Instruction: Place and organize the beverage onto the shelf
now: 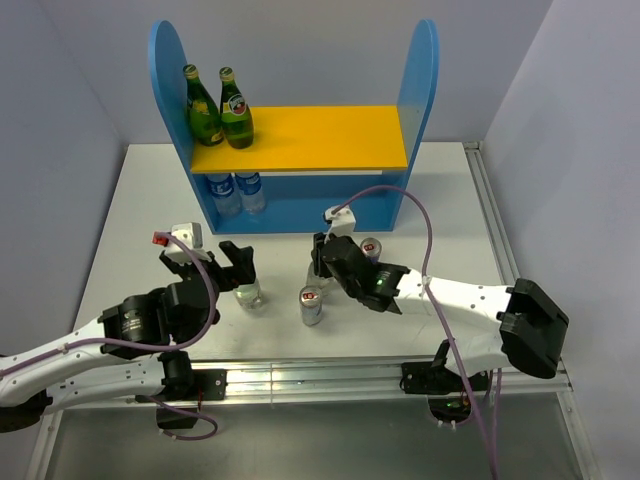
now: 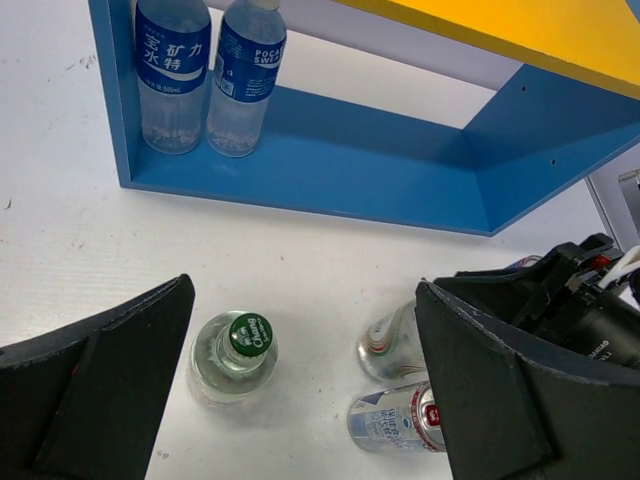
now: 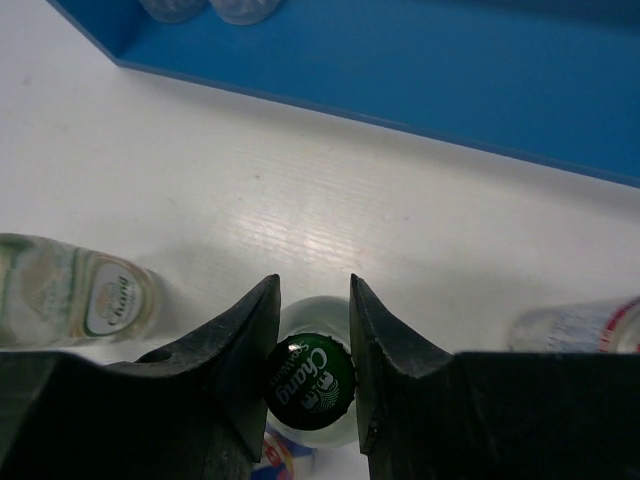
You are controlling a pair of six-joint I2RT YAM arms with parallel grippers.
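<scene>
Your right gripper (image 3: 312, 292) is closed on the cap of an upright clear bottle (image 3: 310, 385) directly beneath it, in front of the shelf (image 3: 420, 70), so lift along its vertical axis, while your left gripper (image 2: 305, 290) hangs open over the other bottle (image 2: 232, 358).

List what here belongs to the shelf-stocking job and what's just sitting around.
Job:
shelf
two dark green bottles
loose green-capped bottle
held green-capped bottle in right gripper
near can
far can
two blue-labelled water bottles, lower tier

Not job:
nothing
</scene>
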